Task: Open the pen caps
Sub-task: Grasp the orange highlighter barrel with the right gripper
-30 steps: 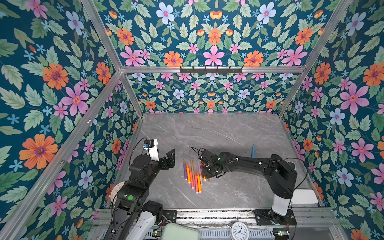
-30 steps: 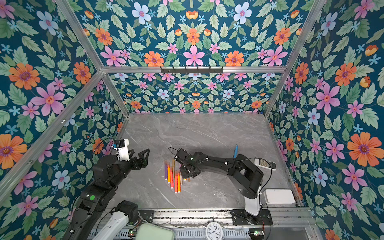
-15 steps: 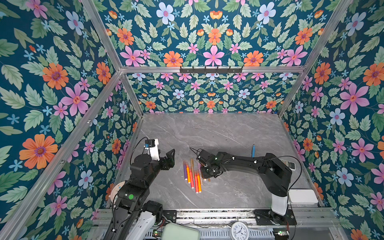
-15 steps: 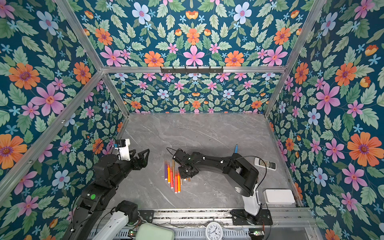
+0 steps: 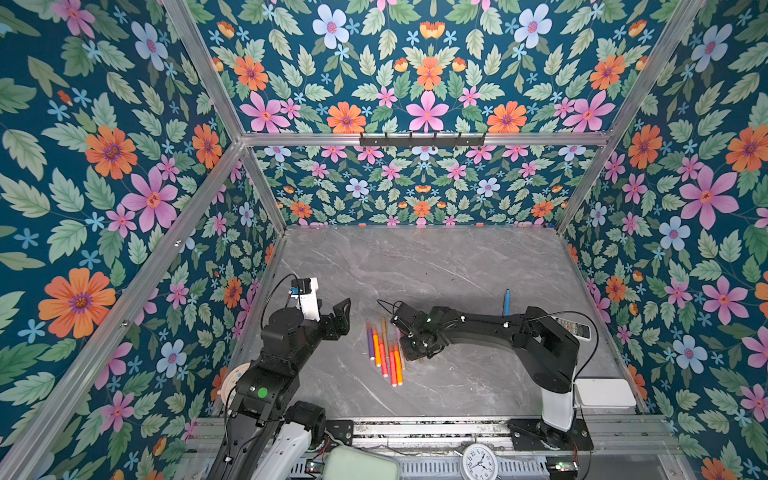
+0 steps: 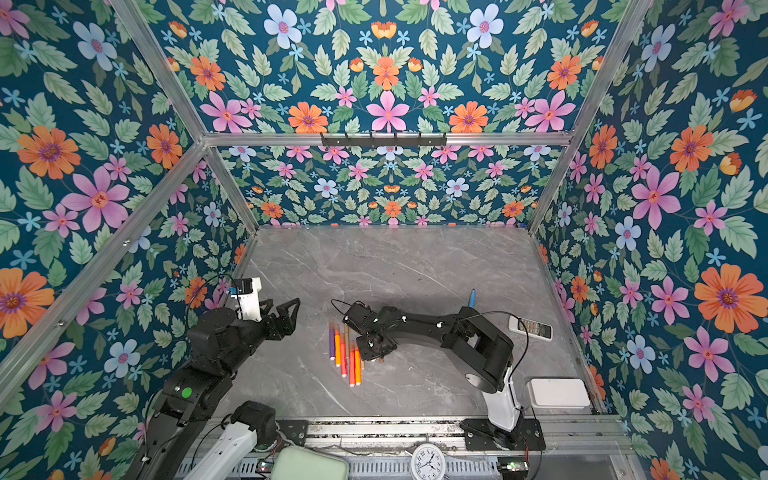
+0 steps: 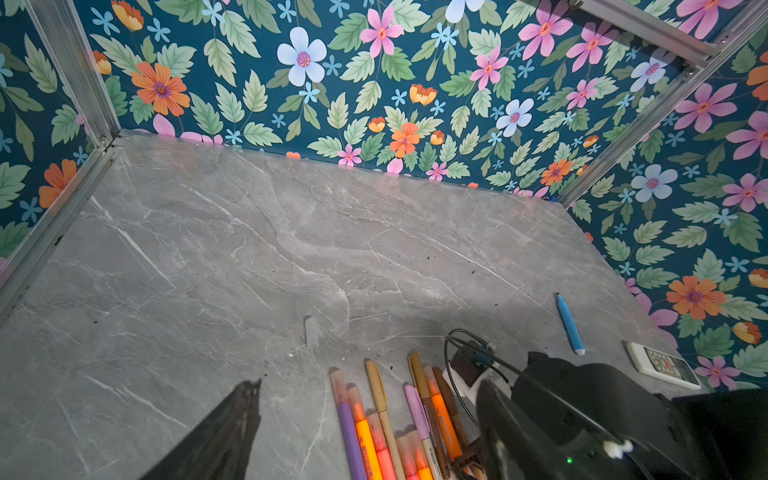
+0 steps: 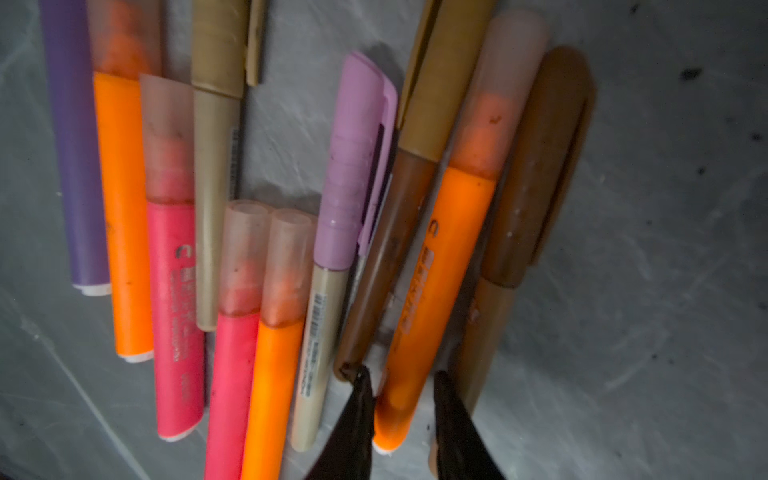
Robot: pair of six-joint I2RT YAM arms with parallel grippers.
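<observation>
Pen caps point(image 8: 286, 253), translucent orange-pink, brown-gold and lilac plastic sleeves, are seated on all the slim felt-tip pens point(image 5: 384, 353) clustered under the right gripper point(image 8: 400, 376); we count none pulled there. Its jaws stand narrow, straddling the tail of one orange felt-tip pen point(image 8: 440, 266), neighbours touching on both sides. We note the left gripper point(image 6: 279, 309) spread wide, empty, well apart. A light-blue pen point(image 7: 568, 322) far off looks uncapped; nearly everything is left, we judge.

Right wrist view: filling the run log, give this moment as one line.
left gripper: open, empty | right gripper: astride orange pen, grip unclear | cap: on
</observation>
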